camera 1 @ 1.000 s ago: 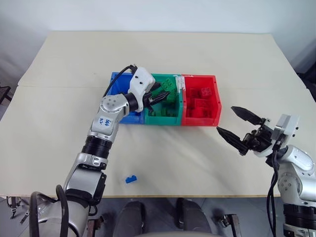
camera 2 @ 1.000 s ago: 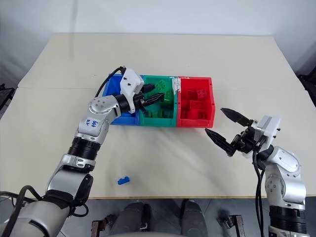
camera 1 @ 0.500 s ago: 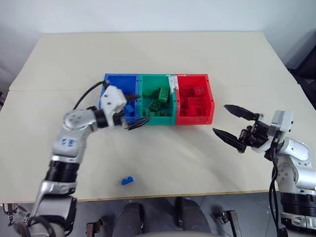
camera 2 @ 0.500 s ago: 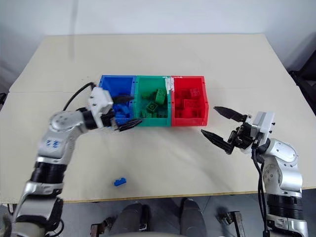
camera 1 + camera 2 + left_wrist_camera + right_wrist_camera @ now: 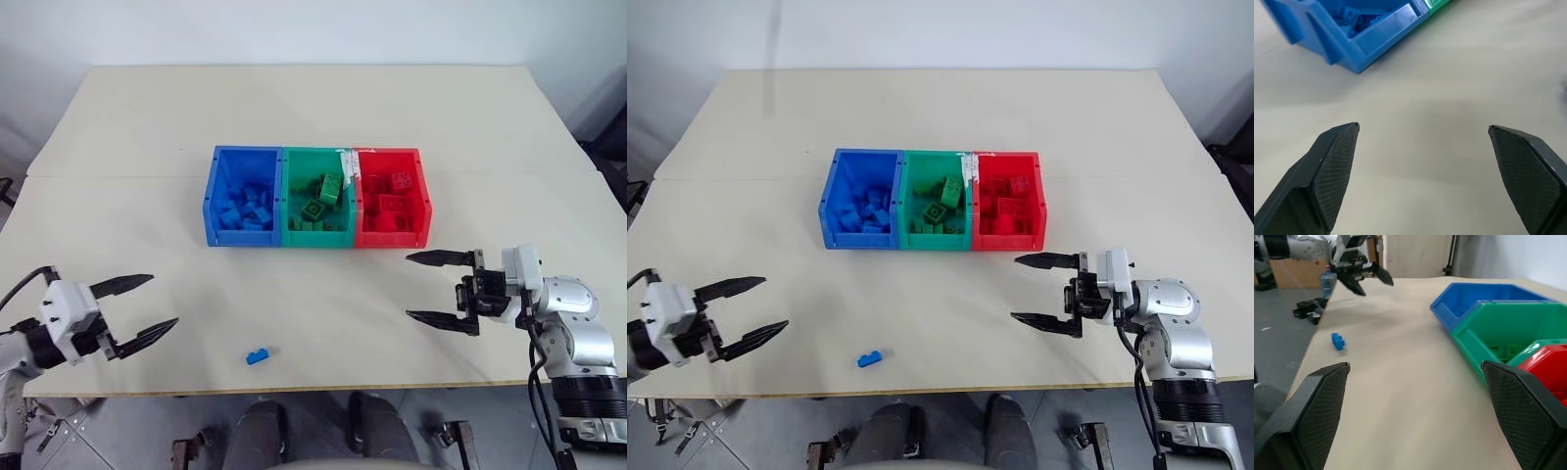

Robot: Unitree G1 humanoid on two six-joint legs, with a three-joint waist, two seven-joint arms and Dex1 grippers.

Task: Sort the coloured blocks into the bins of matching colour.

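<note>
Left gripper (image 5: 139, 311): jaws spread and empty, having pulled back from over the green bin (image 5: 317, 204) to the table's (image 5: 323, 108) near left edge.
Right gripper (image 5: 427, 289): jaws spread, holding nothing, idling at the right.
Blue block (image 5: 259, 355): lying loose near the front edge, well apart from the bins.
Blue bin (image 5: 241, 196): waiting for this last stray.
Meaning: green drop seems done; blue block is likely next.

bare table (image 5: 323, 304) surrounds the lone blue block (image 5: 259, 355).

No legible text or labels
</note>
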